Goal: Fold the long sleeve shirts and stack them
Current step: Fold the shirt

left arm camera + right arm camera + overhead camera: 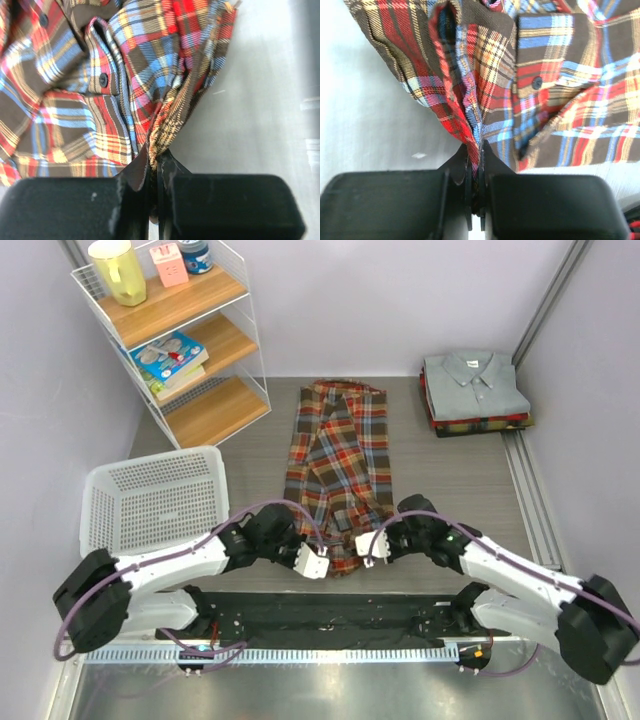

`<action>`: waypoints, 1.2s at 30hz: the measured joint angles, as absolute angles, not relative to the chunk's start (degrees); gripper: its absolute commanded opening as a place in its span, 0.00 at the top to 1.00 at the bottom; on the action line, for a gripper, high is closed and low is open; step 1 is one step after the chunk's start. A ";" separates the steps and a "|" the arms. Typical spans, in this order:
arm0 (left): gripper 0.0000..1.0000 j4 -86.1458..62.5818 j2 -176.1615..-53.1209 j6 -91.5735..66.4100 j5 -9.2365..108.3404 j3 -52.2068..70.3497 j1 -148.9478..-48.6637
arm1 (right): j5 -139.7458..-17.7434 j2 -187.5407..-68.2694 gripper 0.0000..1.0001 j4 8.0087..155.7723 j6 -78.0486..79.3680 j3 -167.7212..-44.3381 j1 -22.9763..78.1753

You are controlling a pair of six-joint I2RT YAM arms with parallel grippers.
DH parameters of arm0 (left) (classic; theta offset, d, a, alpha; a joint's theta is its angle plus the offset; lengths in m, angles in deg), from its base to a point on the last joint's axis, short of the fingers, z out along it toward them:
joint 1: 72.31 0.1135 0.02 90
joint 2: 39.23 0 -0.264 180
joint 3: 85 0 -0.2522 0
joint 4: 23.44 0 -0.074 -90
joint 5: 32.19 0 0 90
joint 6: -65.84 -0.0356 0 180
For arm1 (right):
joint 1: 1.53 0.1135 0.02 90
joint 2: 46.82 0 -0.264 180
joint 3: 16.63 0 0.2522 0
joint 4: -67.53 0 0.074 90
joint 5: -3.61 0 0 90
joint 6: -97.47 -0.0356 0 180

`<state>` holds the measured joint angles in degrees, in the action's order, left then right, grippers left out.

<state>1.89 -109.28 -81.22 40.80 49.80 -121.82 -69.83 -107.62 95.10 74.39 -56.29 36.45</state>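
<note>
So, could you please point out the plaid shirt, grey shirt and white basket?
plaid shirt (pixel 340 465), top view, its middle
grey shirt (pixel 475 390), top view, chest panel
white basket (pixel 150 462), top view, far rim

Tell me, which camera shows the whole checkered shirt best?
The top camera. It shows the whole plaid shirt, laid out as a long strip. The left wrist camera shows only part of it, with a bunch pinched in the left gripper, and the right wrist camera only another part, with a bunch pinched in the right gripper.

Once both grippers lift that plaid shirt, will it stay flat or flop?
Probably flop: the plaid shirt bunches where the left gripper and right gripper pinch its near edge. It likely sags between them. Slipping seems unlikely; both jaws are shut on cloth.
</note>
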 measured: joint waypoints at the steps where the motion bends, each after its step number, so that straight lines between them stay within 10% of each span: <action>1: 1.00 3.97 -106.92 -79.95 40.78 49.82 -123.77 | -69.81 -104.97 0.99 97.13 73.89 -55.78 37.02; 23: 1.00 12.71 -104.79 -71.56 42.55 46.63 -126.83 | -70.40 -95.29 0.99 107.99 66.26 -54.95 37.96; 36: 1.00 17.85 -129.76 -79.95 38.33 15.70 -105.74 | -65.63 -129.41 0.99 107.01 72.03 -86.25 19.60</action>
<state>17.85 -129.76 -79.95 38.33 15.70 -105.74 -65.63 -129.41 107.01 72.03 -86.25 19.60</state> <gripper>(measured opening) 0.020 0.062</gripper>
